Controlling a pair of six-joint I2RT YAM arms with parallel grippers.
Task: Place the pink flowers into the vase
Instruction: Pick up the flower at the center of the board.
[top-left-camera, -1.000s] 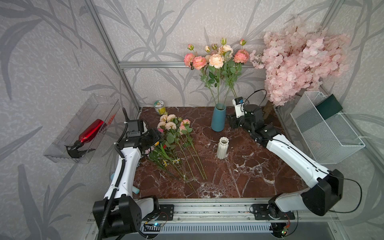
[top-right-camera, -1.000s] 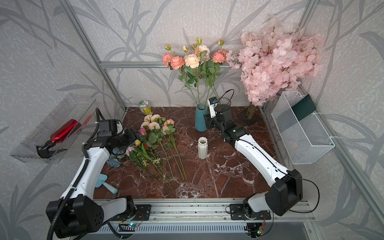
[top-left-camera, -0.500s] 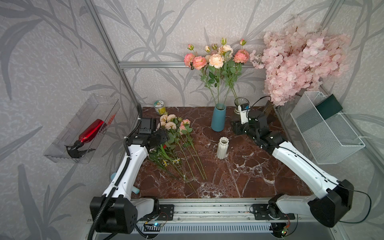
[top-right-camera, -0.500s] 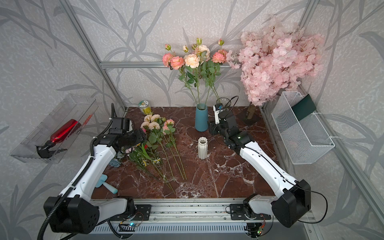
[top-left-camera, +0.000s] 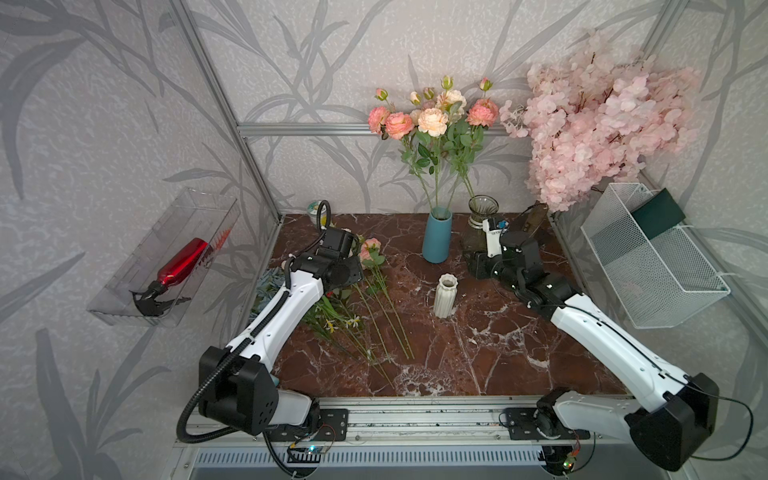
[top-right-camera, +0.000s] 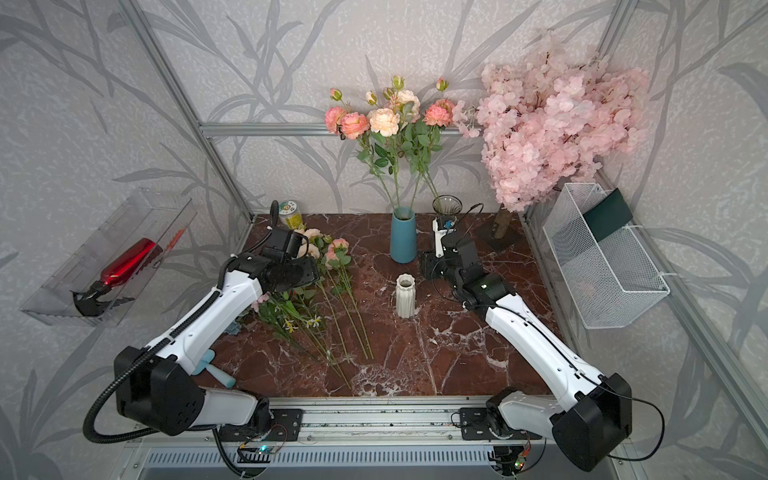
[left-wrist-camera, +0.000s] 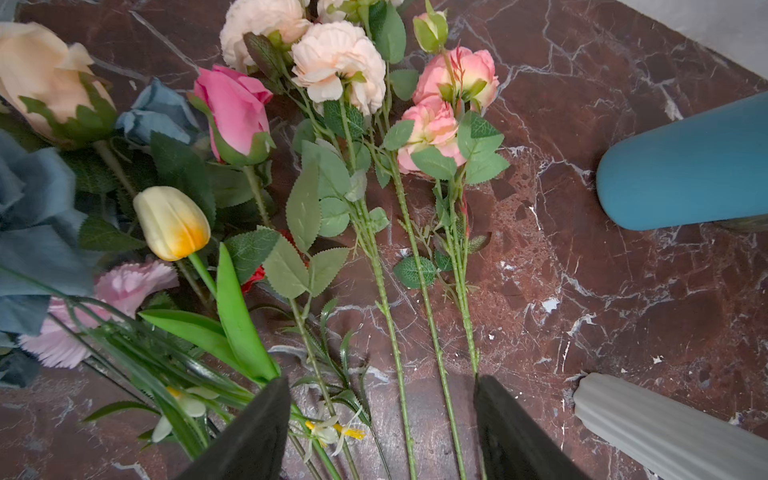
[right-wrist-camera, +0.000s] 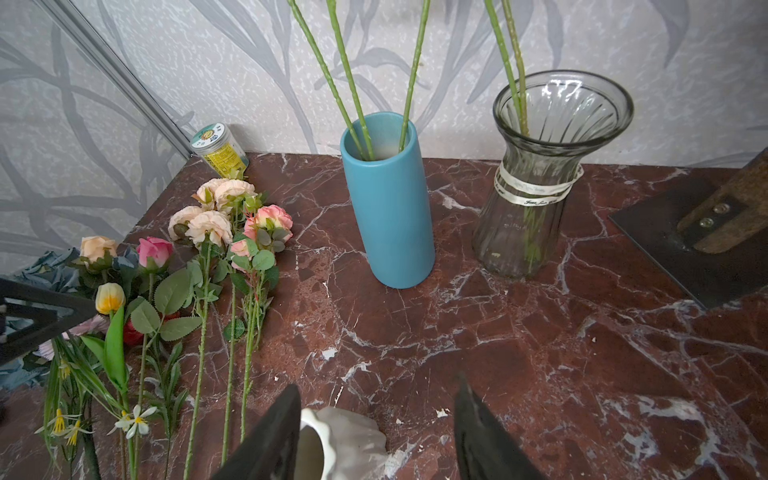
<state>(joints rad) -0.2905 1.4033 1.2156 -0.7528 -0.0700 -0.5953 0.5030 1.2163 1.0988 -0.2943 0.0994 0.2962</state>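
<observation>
- Three vases stand on the table. In both top views a blue vase is at centre back, a glass vase is just right of it, and a white vase stands in front, mid-frame.
- Pink flowers: the right wrist view shows three stems standing in the blue vase and two in the glass vase. Their heads reach the upper centre of the top views.
- Three more sprays lie flat on the table, left of centre in the top views. Beside them are one yellow tulip and one deep pink rose.
- Left pincer: its two fingers are apart over the lying stems and clamp nothing.
- Right pincer: its two fingers are apart and hold nothing. The white vase's rim shows between them.
- There is one blossom tree at upper right, one wire basket at right and one red bottle at left.
</observation>
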